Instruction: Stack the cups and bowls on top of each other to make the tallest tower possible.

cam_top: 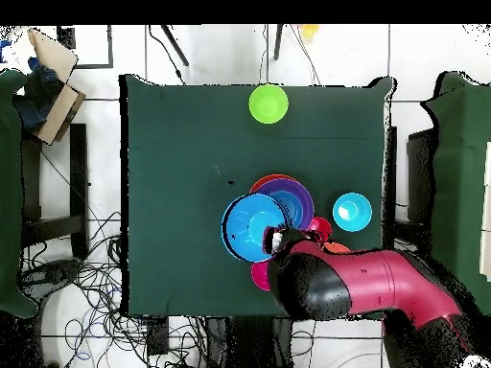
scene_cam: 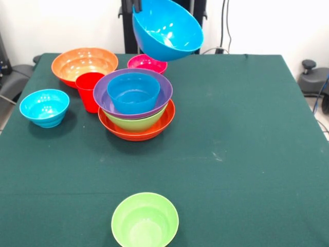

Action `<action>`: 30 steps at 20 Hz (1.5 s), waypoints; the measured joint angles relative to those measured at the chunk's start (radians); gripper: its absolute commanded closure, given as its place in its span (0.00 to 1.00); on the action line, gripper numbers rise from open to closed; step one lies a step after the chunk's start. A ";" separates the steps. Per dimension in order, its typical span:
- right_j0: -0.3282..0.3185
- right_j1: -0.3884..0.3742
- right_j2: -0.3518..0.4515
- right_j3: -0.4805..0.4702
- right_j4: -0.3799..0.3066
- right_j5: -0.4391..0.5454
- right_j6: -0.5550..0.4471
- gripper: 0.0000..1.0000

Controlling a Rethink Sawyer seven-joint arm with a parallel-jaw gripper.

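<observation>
Front and overhead views. The end effector [scene_cam: 136,7], only its tip visible at the top edge, grips the rim of a large blue bowl [scene_cam: 168,29], which hangs tilted in the air with its opening turned toward the camera. The tower [scene_cam: 136,105] stands on the desk [scene_cam: 247,154]: wide orange bowl at the base, then green, purple and a smaller blue bowl. In the front view the tower lies at about 7 o'clock from the held bowl and well below it; the placement appears to depend on closing this offset and levelling the bowl. A red cup [scene_cam: 89,90] stands just beside the tower at 9 o'clock.
</observation>
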 measured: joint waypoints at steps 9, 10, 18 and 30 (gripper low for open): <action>0.008 0.057 0.034 -0.083 -0.030 0.061 0.000 1.00; 0.007 0.066 0.037 -0.091 -0.036 0.061 0.000 1.00; -0.010 0.161 0.056 -0.151 -0.112 0.061 0.000 1.00; -0.078 0.245 0.084 -0.160 -0.188 0.061 0.000 1.00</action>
